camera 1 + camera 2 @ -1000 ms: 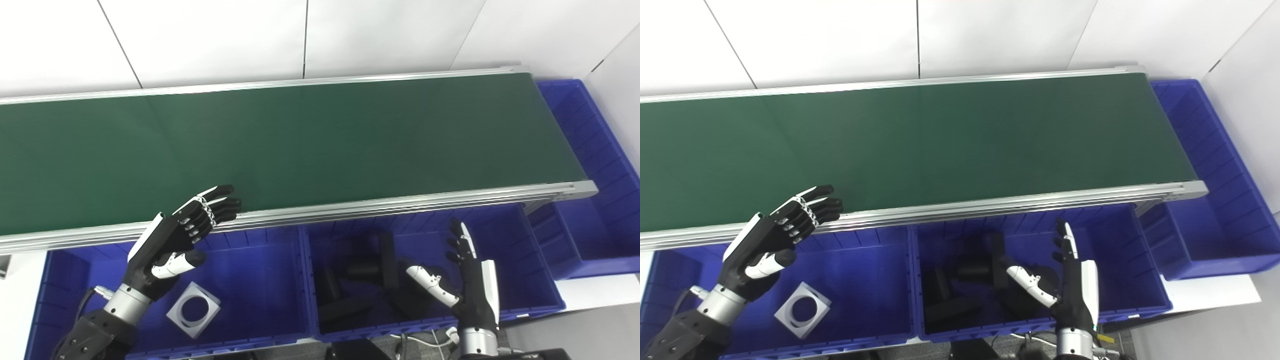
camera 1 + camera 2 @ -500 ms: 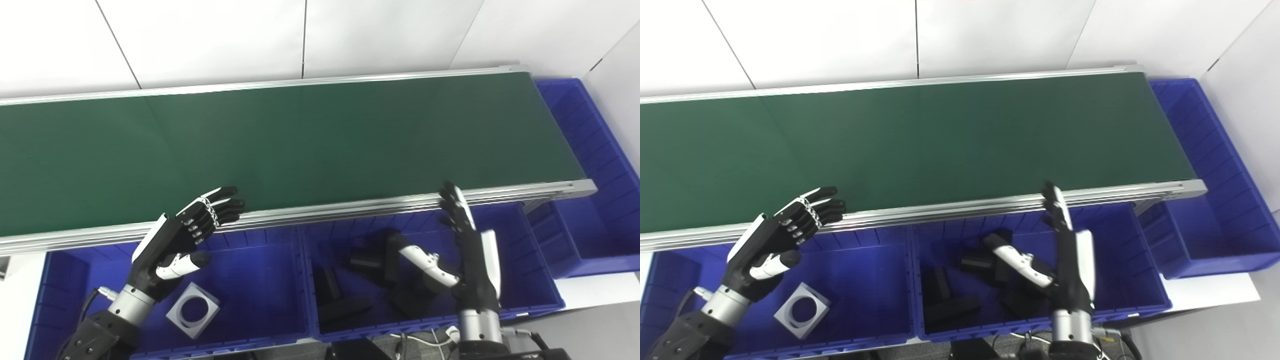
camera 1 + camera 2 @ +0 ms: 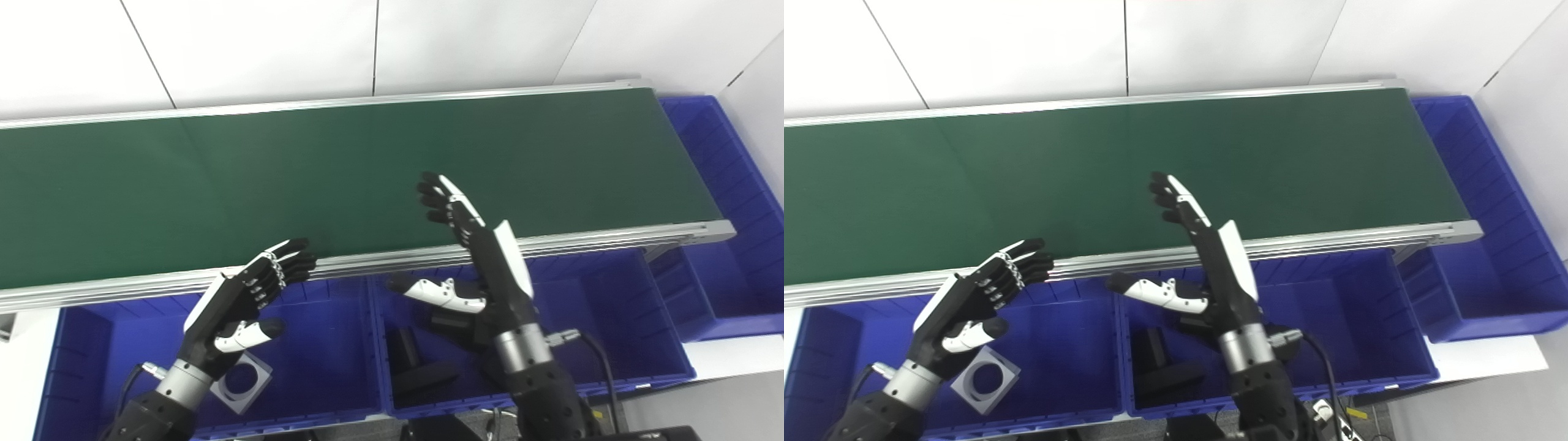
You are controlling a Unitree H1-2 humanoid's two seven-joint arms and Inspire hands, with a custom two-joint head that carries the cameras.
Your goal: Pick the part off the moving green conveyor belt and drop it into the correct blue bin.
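The green conveyor belt (image 3: 367,165) runs across the view and carries no part that I can see. My left hand (image 3: 242,303) hovers open over the left blue bin (image 3: 318,361), fingertips at the belt's near rail. My right hand (image 3: 474,251) is open too, raised over the middle blue bin (image 3: 618,318), with its fingers reaching above the belt's near edge and the thumb spread to the left. Neither hand holds anything.
A grey square part with a round hole (image 3: 242,383) lies in the left bin. Several black parts (image 3: 416,367) lie in the middle bin. A third blue bin (image 3: 735,233) stands at the belt's right end. White wall panels rise behind the belt.
My right hand has risen from low in the middle bin and swung left, so its fingers are now over the belt. My left hand has drifted slightly right.
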